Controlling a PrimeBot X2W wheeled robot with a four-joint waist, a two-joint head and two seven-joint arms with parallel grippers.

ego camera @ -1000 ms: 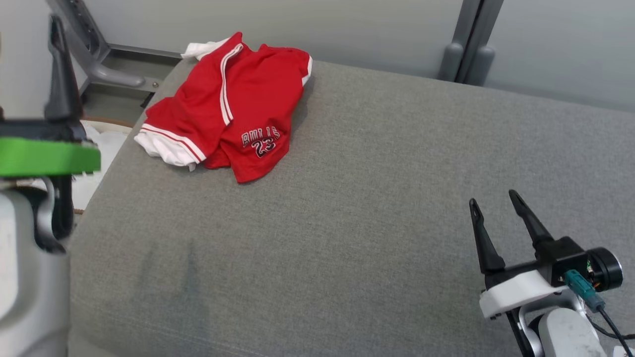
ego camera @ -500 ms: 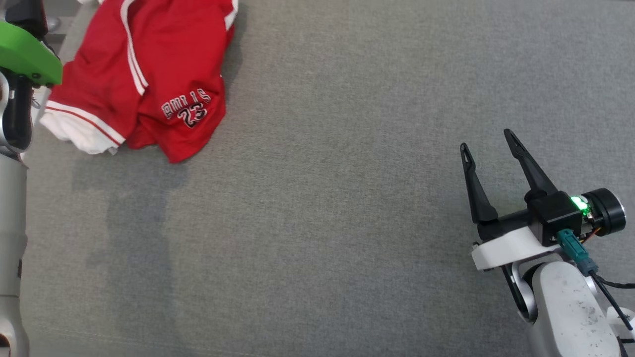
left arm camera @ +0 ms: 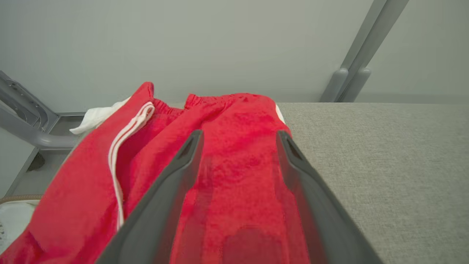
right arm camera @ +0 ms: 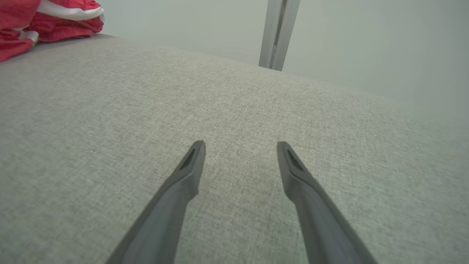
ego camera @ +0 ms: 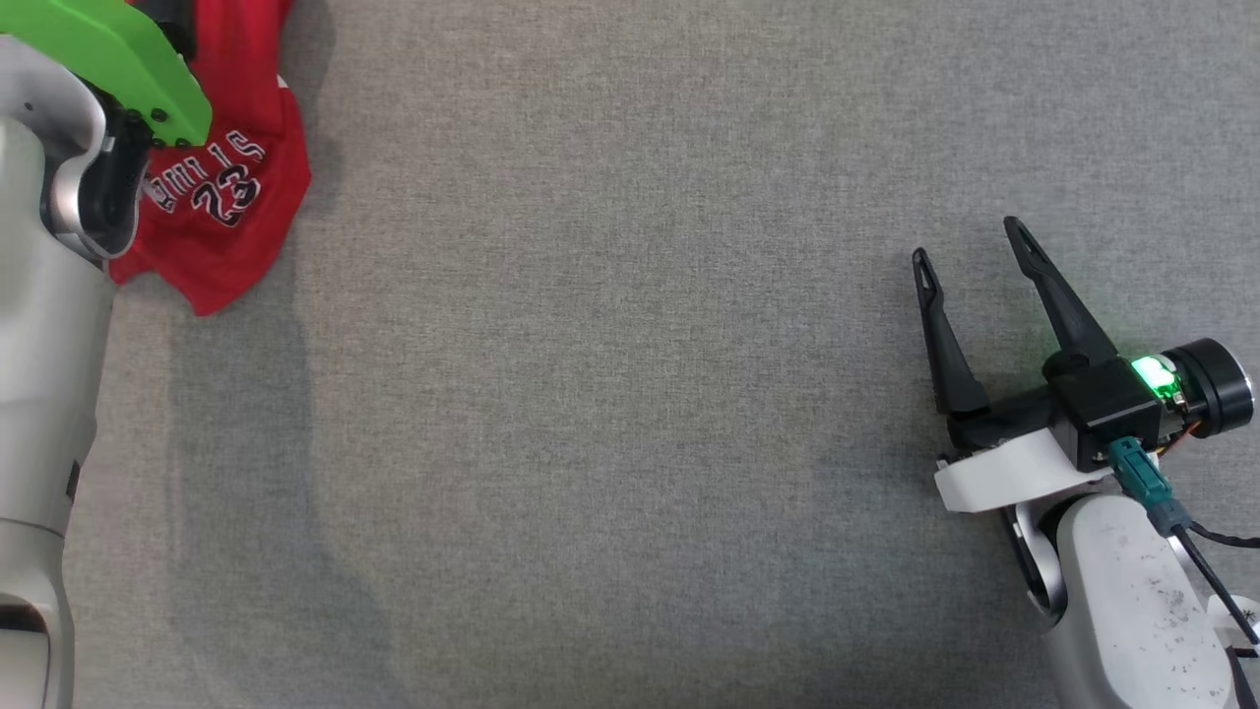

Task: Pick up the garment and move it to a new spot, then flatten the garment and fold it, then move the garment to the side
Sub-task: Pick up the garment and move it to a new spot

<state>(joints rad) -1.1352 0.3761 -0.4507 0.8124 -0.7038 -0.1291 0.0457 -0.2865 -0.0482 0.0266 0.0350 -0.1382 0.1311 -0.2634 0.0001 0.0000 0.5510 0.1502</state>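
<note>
Your left gripper (left arm camera: 238,137) hangs with its fingers spread wide over the red Bulls shorts (ego camera: 231,231), which lie crumpled at the far left of the grey fabric surface (ego camera: 630,414); you can't tell whether the tips touch the cloth. Well apart on the right, your right gripper (ego camera: 965,241) is spread too, holding nothing.

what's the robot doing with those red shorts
A two-armed robot is starting a laundry job. Its left tool is open, poised over crumpled red shorts near the left edge of a grey cushioned surface; nothing is gripped yet. The right tool hangs open over bare fabric, apart from the shorts.
</note>
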